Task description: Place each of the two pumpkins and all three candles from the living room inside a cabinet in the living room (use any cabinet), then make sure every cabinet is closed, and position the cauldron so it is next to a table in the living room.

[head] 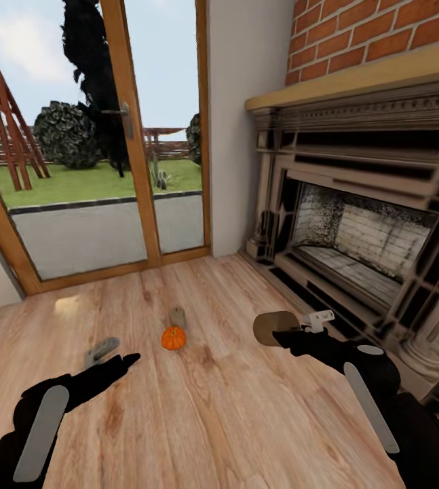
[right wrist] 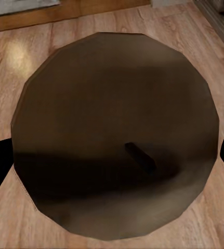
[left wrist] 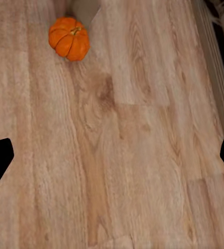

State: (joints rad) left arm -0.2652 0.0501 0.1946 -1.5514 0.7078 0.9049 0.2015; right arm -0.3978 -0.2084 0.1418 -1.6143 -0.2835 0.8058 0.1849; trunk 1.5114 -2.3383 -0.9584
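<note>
From my head camera I see one small ribbed bright-orange pumpkin (head: 174,337) sitting on the pale wood plank floor (head: 212,421), between my two arms and ahead of them. Just behind it, touching or nearly so, stands a short tan stubby candle (head: 177,316). My left gripper (head: 104,353) hangs low over the floor near the pumpkin, fingers apart and holding nothing; its wrist camera shows the pumpkin (left wrist: 69,39) lying ahead on bare planks. My right gripper (head: 299,324) is clamped on a second candle, a brownish cylinder with a flat round end (head: 275,327); the right wrist camera looks onto that round face (right wrist: 114,135) with a dark wick stub. A dark carved fireplace (head: 361,231) under red brick stands to the right, a wood-framed glass door (head: 131,136) ahead.
</note>
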